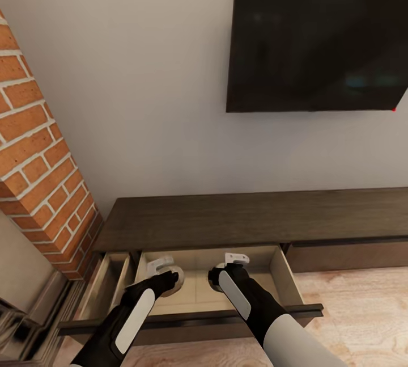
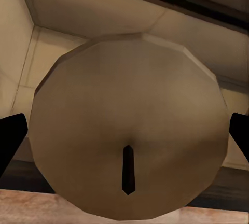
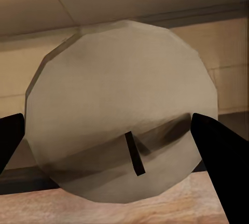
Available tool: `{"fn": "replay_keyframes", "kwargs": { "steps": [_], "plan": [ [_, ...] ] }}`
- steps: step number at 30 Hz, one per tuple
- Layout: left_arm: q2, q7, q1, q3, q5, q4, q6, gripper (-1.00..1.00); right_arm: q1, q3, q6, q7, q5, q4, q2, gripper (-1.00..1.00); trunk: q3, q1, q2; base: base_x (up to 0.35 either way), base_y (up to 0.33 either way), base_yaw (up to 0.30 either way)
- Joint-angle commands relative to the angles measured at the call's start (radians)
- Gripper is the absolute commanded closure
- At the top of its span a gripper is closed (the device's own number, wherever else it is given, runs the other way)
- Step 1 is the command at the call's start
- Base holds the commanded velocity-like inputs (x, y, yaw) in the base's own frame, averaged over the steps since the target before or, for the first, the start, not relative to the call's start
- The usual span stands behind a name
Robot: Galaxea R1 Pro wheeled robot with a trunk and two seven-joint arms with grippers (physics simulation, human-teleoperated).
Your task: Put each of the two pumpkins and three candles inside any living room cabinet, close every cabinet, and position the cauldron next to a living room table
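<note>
- Behind the cabinet rises a plain pale wall with a dark television hung above the cabinet's right half; a red brick column stands at the cabinet's left end, and light wooden floor lies in front of it.
- One wide drawer of the cabinet is pulled out, pale beige inside, and both arms reach over its front edge.
- From the head view, the left gripper is above the left part of this drawer and the right gripper above its middle.
- Each wrist view shows a pale round candle seen end-on, with its dark wick: the left candle between the dark fingertips of the left gripper, the right candle between those of the right.
- Both grippers seem closed around their candles, jaws wide apart because the candles are broad. Whether the pads really press I cannot tell for sure.
- I judge the step to be laying both candles into the drawer. It is better to lower them close to the drawer floor before releasing, since a round candle may roll.
- Keep them away from the drawer front, so that closing is not blocked.
- Pumpkins, cauldron and table are not to be located from here.
</note>
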Motion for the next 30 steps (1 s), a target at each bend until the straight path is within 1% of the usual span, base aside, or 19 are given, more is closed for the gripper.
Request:
{"fn": "replay_keyframes", "kwargs": {
  "steps": [1,7,30],
  "plan": [
    [0.0,0.0,0.0,-0.003,-0.002,0.0,-0.001,1.0,0.0,0.0,-0.001,-0.002,0.0,0.0,0.0,1.0,-0.003,0.004,-0.007,0.0,0.0,0.0],
    [0.0,0.0,0.0,-0.008,-0.002,0.001,-0.003,1.0,0.0,0.0,-0.001,-0.004,0.0,0.0,0.0,1.0,-0.022,0.027,-0.049,0.0,0.0,0.0],
    [0.003,-0.001,0.0,-0.007,-0.002,0.001,-0.003,1.0,0.0,0.0,-0.002,-0.004,0.0,0.0,0.0,1.0,-0.094,0.115,-0.21,0.0,0.0,0.0]
  ]
}}
